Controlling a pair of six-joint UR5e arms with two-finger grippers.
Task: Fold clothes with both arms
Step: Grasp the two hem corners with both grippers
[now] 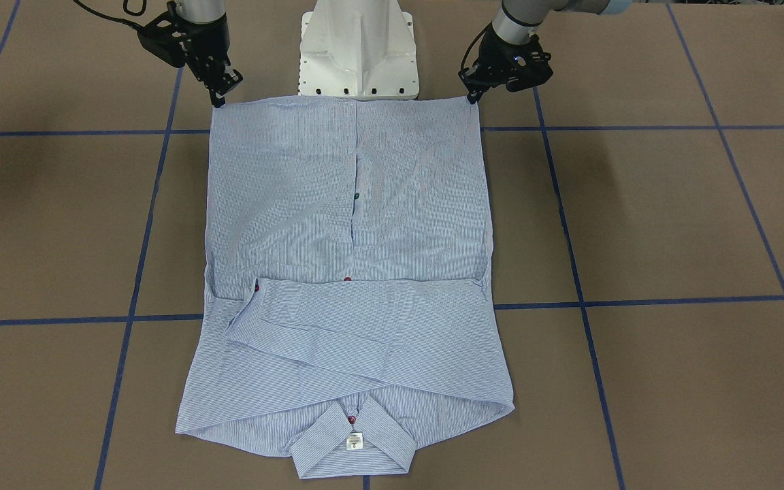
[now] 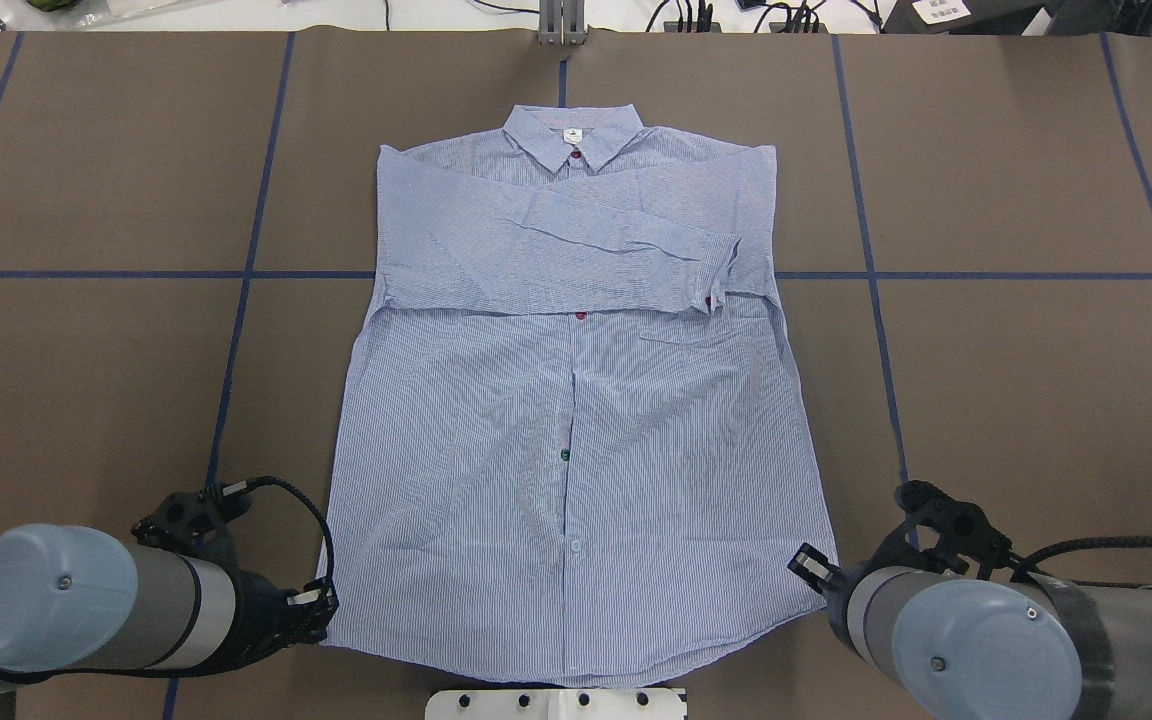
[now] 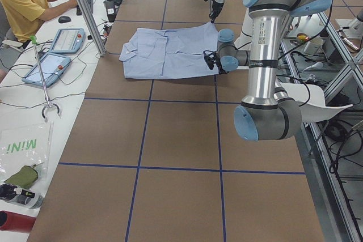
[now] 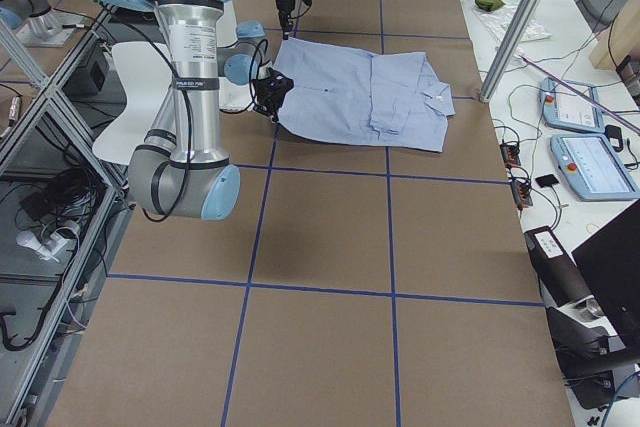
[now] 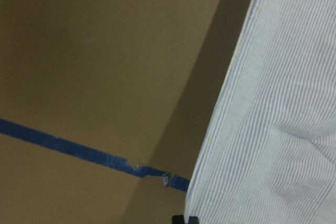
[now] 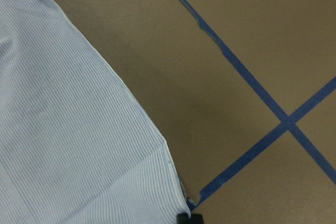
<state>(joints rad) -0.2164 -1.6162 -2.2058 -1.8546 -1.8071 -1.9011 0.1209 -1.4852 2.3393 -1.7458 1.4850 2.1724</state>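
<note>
Lying flat on the surface (image 2: 986, 350) with sleeves (image 2: 586, 235) folded across its chest, the shirt (image 2: 576, 450) is pinched at one hem corner by the left gripper (image 1: 474, 96) and at the other by the right gripper (image 1: 219, 99). The lengthwise fold is judged just begun; both corners must next be lifted evenly and carried toward the collar (image 2: 573, 135).

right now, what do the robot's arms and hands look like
Both the left arm and right arm are grey metal tubes with light blue joint caps and black cables looped at the wrists. The left hand and right hand are black, two-fingered.

Brown tabletop (image 1: 671, 218), blue tape grid (image 1: 637, 127)
</note>
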